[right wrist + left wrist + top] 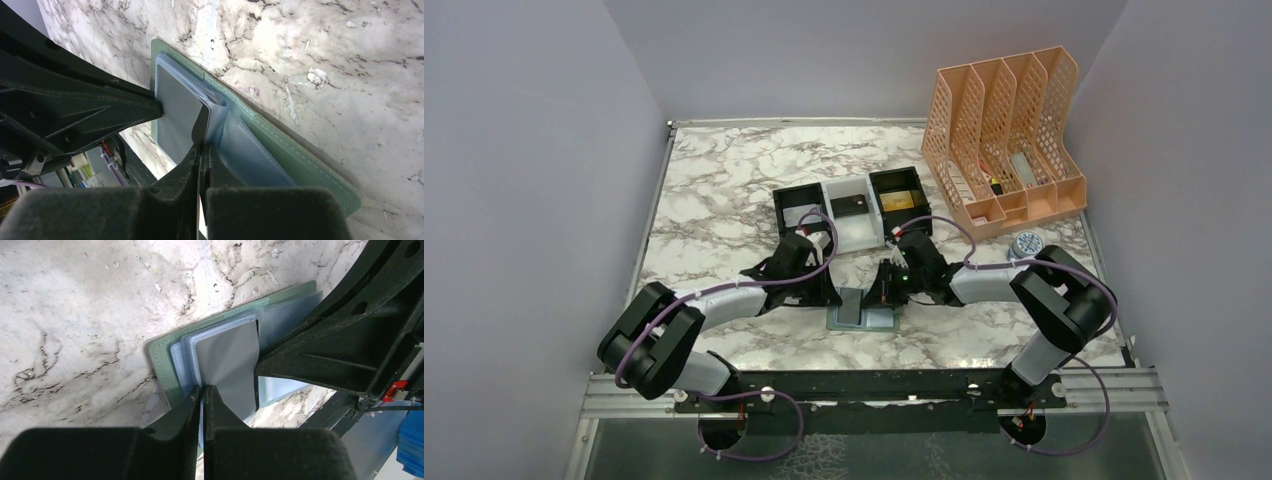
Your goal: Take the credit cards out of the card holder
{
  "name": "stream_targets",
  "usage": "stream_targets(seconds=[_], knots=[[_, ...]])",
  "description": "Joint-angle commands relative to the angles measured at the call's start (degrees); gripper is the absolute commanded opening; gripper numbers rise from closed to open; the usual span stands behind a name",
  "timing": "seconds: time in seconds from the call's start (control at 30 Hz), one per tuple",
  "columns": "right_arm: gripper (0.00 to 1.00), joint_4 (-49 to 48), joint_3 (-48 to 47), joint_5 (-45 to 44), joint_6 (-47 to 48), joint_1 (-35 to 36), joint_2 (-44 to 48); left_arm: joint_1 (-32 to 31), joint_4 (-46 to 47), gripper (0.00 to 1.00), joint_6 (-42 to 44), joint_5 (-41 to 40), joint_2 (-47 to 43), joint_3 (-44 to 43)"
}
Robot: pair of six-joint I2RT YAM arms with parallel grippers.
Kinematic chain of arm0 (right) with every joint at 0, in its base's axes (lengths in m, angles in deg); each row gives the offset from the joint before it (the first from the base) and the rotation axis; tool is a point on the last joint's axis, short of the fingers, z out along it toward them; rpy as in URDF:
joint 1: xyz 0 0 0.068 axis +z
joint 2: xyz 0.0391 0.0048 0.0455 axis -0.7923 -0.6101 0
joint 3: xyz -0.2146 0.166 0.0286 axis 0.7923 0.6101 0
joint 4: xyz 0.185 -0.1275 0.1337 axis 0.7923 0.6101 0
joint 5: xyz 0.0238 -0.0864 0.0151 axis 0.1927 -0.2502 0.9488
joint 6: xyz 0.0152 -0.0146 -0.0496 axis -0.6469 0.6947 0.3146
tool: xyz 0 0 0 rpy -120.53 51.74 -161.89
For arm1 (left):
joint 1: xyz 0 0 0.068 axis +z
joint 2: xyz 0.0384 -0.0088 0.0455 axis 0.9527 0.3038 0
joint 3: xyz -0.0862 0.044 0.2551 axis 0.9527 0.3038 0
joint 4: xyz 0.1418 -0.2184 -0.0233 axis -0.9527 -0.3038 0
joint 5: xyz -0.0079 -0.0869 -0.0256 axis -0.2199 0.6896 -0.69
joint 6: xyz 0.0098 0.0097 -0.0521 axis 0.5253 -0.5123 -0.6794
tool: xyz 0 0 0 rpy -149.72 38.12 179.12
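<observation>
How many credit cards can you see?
2. A grey card sits in the open card holder; a dark card lies in the middle compartment of the tray. More may be hidden in the holder's pockets, and the tan thing in the right compartment is unclear.

Matt grey plastic card, stitched sage-green leather-look card holder, glossy clear plastic sleeves, smooth marble-patterned table top

Overhead camera behind both arms looks down on the whole marbled white-grey bench. Wrist cameras look closely past the left end effector and right end effector, from opposite sides, at one shared sage-green bifold wallet.
</observation>
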Motion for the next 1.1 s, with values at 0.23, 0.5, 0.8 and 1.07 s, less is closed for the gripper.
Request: stream_targets(seconds=[0.23, 0.5, 0.8, 1.07], knots=[[0.02, -0.2, 1.3, -1.6, 0.5, 0.2, 5.2, -1.6, -2.8, 0.00, -1.3, -3.5, -2.6, 2.3], [0.20, 3.8, -1.0, -2.9, 1.4, 0.2, 2.7, -1.9, -2.4, 0.00, -2.1, -2.7, -2.4, 2.5], [0.21, -0.2, -0.9, 3.4, 2.6, 0.2, -3.1, -2.7, -1.8, 0.10, -3.4, -2.1, -2.7, 2.8], [0.01, 3.3, -1.3, -1.2, 4.8, 0.2, 0.8, -3.2, -3.4, 0.23, -4.0, -3.6, -4.9, 3.4]])
